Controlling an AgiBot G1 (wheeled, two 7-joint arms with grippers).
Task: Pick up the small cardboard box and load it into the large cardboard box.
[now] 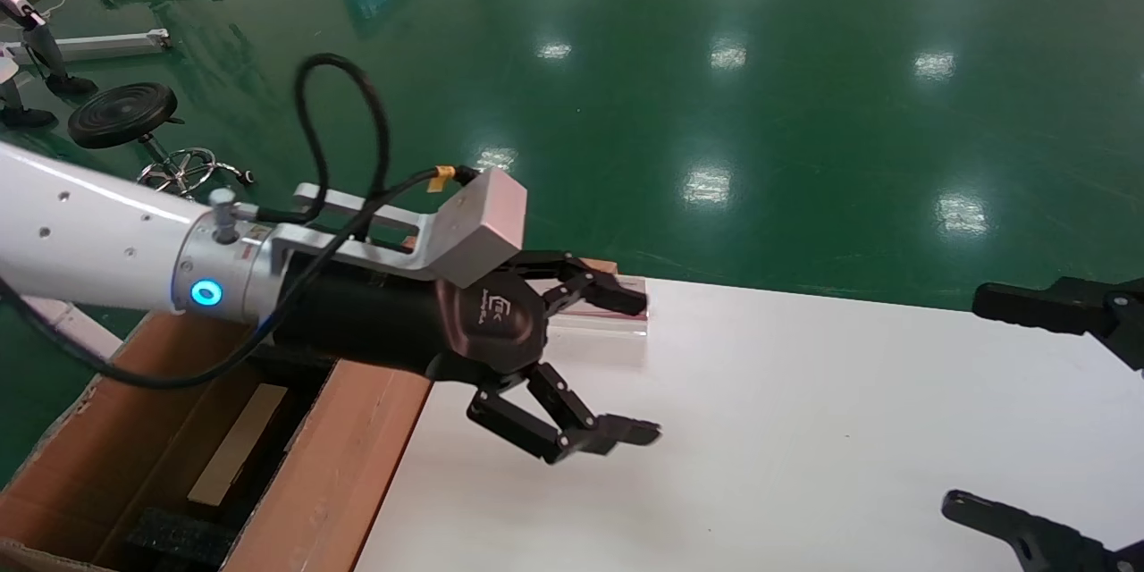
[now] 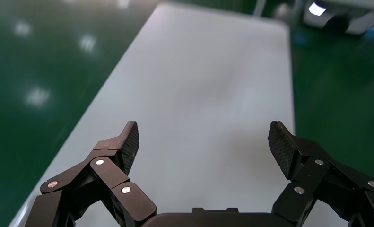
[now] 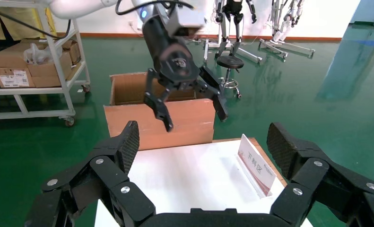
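Note:
The large cardboard box [image 1: 340, 465] stands open beside the left end of the white table [image 1: 804, 429], with black foam [image 1: 179, 538] and a pale tan flat piece [image 1: 237, 442] inside. In the right wrist view the large cardboard box [image 3: 156, 123] shows beyond the table end. The small cardboard box is out of view. My left gripper [image 1: 643, 366] hangs open and empty above the table's left end, just past the box flap; below it lies only bare table [image 2: 202, 142]. The right gripper [image 1: 970, 402] waits open at the right edge, facing the left gripper [image 3: 194, 118].
A slanted acrylic sign [image 1: 608, 322] stands at the table's far left corner, close behind the left fingers; it shows as a white card [image 3: 256, 165] in the right wrist view. A stool [image 1: 121, 112] and a cart with cartons [image 3: 33, 61] stand on the green floor.

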